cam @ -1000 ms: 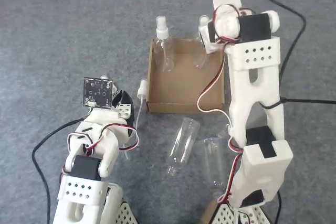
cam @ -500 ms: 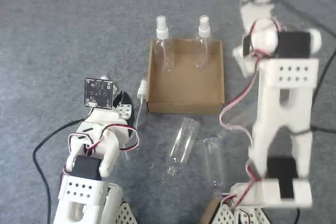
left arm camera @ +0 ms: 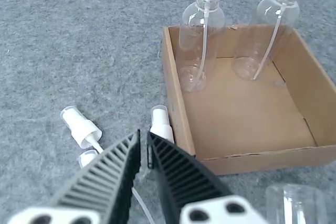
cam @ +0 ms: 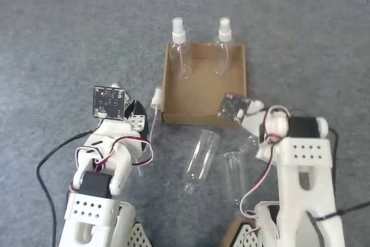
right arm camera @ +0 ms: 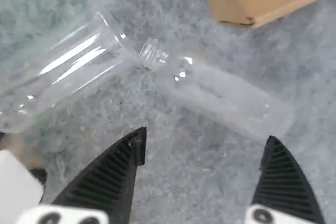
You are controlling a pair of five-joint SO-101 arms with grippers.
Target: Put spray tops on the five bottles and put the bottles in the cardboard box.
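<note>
Bottles with tops: two clear plastic spray bottles (cam: 180, 56) stood upright in the brown cardboard box (cam: 205, 117), against the wall farthest from the left pincer (left arm camera: 143, 136).
Uncapped bottles: clear plastic open-necked bottles (right arm camera: 220, 100) lay on the grey felt desk (cam: 69, 44), just ahead of the right pincer (right arm camera: 206, 137).
Loose tops: one white plastic spray top (left arm camera: 160, 124) lay just ahead of the left pincer, beside the box's outer wall; two more (left arm camera: 79, 127) lay nearby, off to one side.
Left pincer: jaws nearly together, only a thin slit between them, low over the desk.
Right pincer: jaws spread wide, gripping nothing.
</note>
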